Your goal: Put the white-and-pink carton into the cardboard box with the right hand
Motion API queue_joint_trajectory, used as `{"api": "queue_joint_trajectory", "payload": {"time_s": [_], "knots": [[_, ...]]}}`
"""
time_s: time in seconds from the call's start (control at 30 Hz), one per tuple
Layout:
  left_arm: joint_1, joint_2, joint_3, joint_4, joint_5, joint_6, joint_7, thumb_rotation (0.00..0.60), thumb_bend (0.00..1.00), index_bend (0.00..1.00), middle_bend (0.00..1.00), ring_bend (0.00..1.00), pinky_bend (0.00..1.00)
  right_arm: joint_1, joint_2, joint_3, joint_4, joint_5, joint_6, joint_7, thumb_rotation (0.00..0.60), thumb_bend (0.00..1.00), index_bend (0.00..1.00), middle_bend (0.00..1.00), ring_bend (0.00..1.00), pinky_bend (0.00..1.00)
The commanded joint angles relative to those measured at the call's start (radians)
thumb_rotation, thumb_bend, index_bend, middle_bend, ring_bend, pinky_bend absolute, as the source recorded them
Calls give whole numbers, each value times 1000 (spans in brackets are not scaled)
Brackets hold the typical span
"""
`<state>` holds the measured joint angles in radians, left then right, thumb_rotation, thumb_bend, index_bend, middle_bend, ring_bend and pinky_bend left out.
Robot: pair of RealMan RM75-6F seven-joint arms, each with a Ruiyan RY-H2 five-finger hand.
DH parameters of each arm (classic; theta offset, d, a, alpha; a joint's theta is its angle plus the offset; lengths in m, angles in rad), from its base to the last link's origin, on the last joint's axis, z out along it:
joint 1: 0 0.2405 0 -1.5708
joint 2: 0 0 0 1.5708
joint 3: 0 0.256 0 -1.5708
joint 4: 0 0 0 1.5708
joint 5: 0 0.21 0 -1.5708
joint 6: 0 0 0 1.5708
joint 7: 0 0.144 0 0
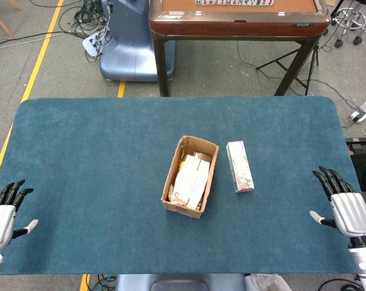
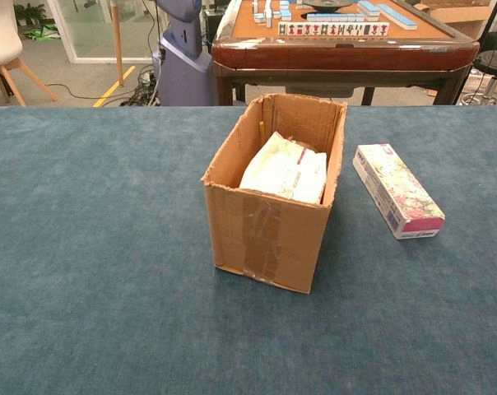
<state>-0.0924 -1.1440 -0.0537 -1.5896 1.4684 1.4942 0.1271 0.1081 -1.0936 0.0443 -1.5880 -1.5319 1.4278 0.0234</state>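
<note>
The white-and-pink carton (image 1: 240,166) (image 2: 397,190) lies flat on the blue table, just right of the cardboard box (image 1: 191,176) (image 2: 275,222). The box stands open-topped at the table's middle with white packets inside. My right hand (image 1: 344,204) hovers at the table's right front edge, fingers spread, holding nothing, well away from the carton. My left hand (image 1: 6,212) sits at the left front edge, fingers apart and empty. Neither hand shows in the chest view.
The blue felt table (image 1: 98,157) spans the view. Behind it stands a brown mahjong table (image 1: 237,18) (image 2: 339,41), a grey-blue machine base (image 1: 131,42), cables and a stool on the floor.
</note>
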Motion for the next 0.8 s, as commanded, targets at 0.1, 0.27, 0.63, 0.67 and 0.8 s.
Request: {"api": "queue_joint_trajectory", "payload": {"time_s": [0.1, 0.27, 0.63, 0.67, 0.8], "knots": [[1, 9, -5, 1, -16, -8, -20, 600, 140, 280, 155, 135, 392, 9, -6, 9, -3, 22, -15, -11, 600, 0, 138, 102, 56, 261], [4, 20, -11, -2, -38, -17, -43, 600, 140, 286, 166, 142, 400, 14, -17, 17, 7, 16, -3, -26, 600, 0, 180, 160, 82, 261], [15, 11, -18, -5, -33, 22, 4, 600, 140, 291, 179, 149, 402, 166, 66, 38, 63, -34, -184, -223, 600, 0, 200, 181, 84, 206], [16, 11, -18, -5, -33, 22, 6, 600, 140, 291, 180, 149, 402, 185, 71, 38, 74, -41, -207, -231, 600, 0, 200, 176, 84, 190], [17, 9, -20, -7, -40, 23, 15, 600, 140, 292, 185, 151, 403, 268, 68, 34, 148, -84, -299, -200, 600, 0, 200, 169, 84, 176]]}}
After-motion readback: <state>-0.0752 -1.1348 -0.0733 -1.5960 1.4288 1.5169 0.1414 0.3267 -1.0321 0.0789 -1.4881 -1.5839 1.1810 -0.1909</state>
